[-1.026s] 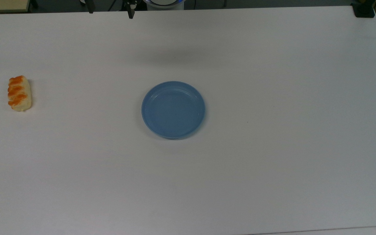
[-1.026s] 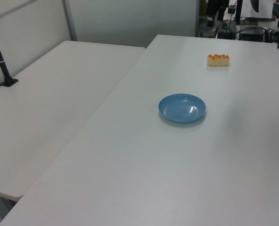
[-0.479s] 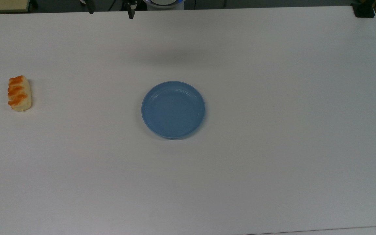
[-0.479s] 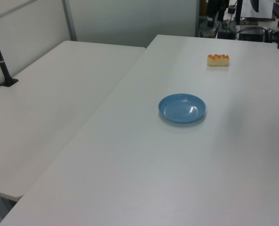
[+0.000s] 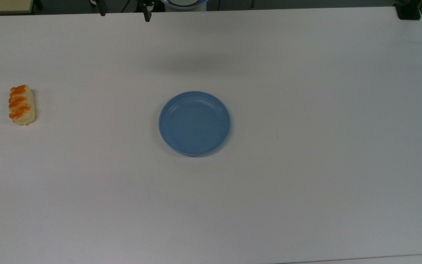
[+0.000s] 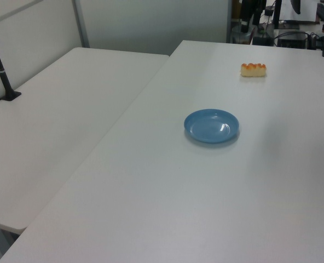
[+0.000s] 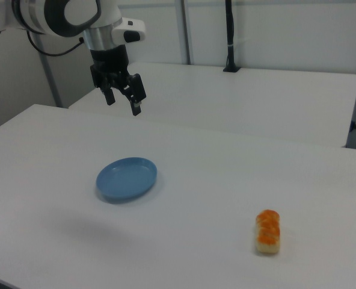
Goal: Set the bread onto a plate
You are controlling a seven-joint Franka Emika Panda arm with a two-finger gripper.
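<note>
The bread [image 5: 22,105], a small cream loaf with orange-brown patches, lies on the white table at the top view's far left. It also shows in the left view [image 6: 253,69] and the right view [image 7: 267,231]. The light blue plate [image 5: 194,123] sits empty near the table's middle, well apart from the bread [image 6: 212,126] [image 7: 126,178]. My gripper [image 7: 123,103] hangs open high above the table, behind the plate in the right view, holding nothing. Its two dark fingers poke in at the top view's upper edge [image 5: 124,14].
A second white table [image 6: 69,120] adjoins this one. A black post with a cable [image 6: 0,71] is clamped to that second table, also seen in the right view [image 7: 229,36]. A black clamp [image 5: 408,11] sits at the top view's upper right corner.
</note>
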